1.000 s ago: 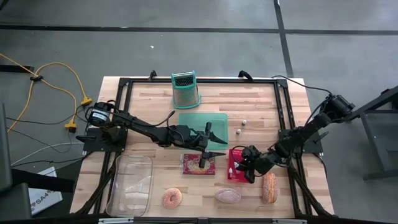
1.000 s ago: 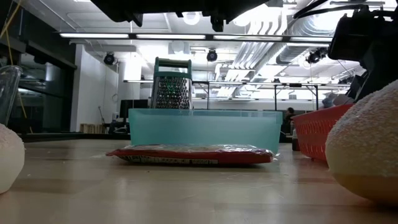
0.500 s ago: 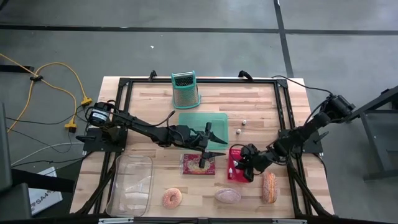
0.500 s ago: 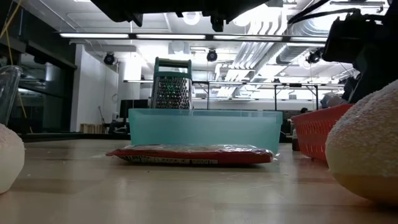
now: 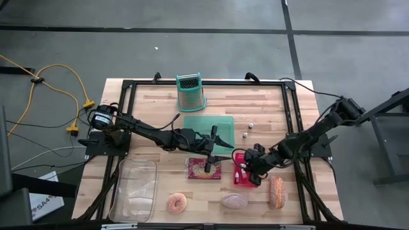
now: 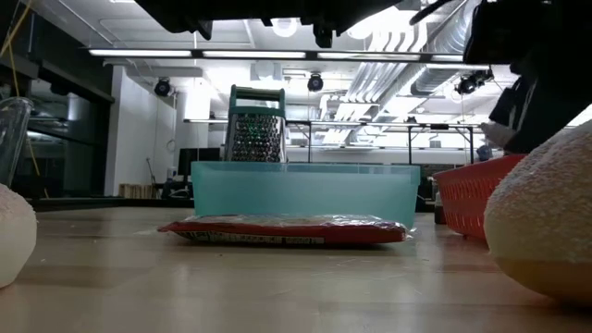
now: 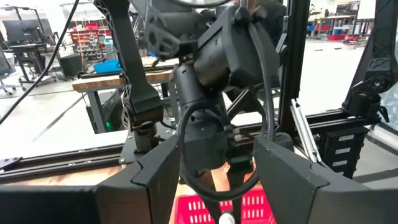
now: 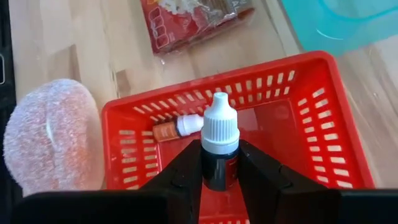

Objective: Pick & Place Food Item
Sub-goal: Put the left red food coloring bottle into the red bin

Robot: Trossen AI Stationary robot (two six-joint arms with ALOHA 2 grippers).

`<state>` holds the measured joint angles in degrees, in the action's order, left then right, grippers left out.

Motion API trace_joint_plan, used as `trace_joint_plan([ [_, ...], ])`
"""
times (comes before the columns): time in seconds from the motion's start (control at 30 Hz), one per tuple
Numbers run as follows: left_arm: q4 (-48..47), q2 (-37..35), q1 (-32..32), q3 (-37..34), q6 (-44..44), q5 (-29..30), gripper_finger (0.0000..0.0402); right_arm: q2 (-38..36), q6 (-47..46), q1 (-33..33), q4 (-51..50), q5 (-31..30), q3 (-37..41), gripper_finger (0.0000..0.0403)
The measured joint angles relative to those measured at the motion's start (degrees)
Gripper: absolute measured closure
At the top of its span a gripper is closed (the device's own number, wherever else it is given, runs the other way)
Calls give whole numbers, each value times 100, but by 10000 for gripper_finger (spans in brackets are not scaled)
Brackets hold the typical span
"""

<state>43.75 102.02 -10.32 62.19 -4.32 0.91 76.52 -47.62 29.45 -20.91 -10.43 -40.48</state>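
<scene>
Right wrist view: the right gripper [image 8: 219, 167], clamped on a white-capped dropper bottle [image 8: 219, 146], has lifted and drifted toward nine o'clock above the red basket [image 8: 311, 134], suggesting transfer is underway. The left gripper [image 5: 217, 145] hovers half-open, empty.

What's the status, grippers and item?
Right gripper shut on dropper bottle, above red basket. Left gripper open, over the food packet. Nothing in the way.
</scene>
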Motion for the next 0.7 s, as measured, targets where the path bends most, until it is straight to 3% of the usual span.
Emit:
trace_joint_plan([
  [0.7,-95,0,1,-2,0,0,203,661,48,2,-18,432,-51,315],
])
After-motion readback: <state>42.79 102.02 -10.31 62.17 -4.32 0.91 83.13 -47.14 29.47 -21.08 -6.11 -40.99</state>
